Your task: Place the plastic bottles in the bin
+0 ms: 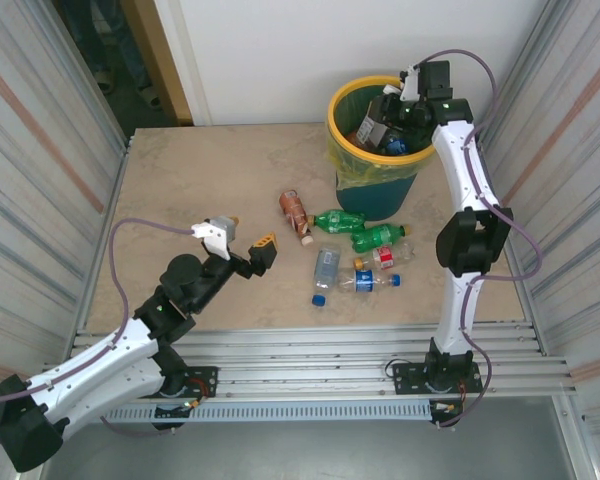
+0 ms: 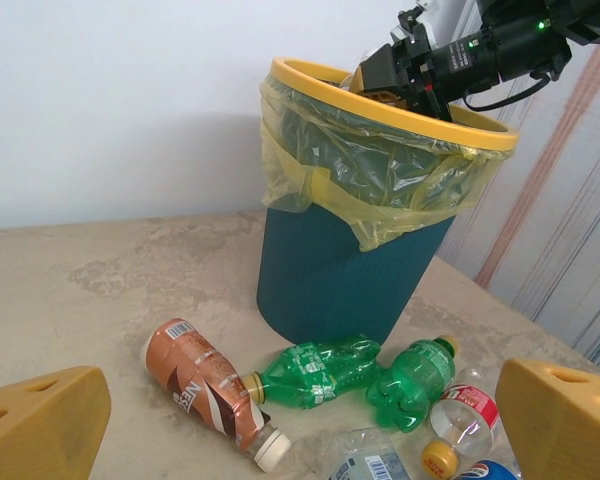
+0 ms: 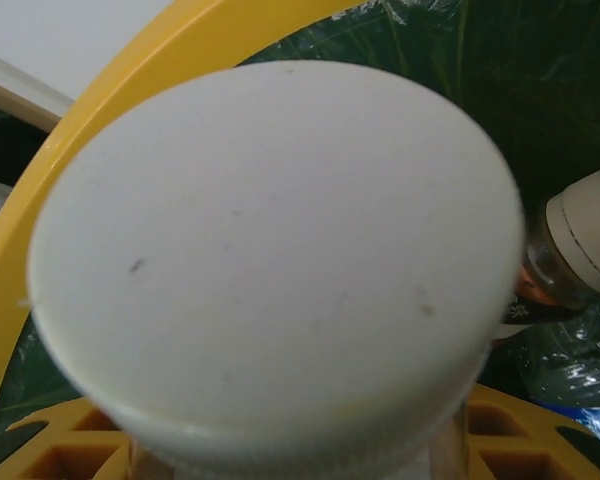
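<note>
Over the bin, my right pincer grips a white-capped bottle near its neck; the left pincer gapes wide. Other bottles lie on the counter, beside the bin. They look light, thin and slippery, so I'd pinch necks gently.

The bin stands at the back, right of the middle, its liner bag folded over the yellow rim. The right gripper hangs above that rim at one o'clock. Round the bin's foot lie a brown bottle at eight o'clock, a crushed green bottle at six, a plump green bottle at five and a red-labelled clear bottle just beyond it. The left gripper has its yellow fingers spread wide.
</note>
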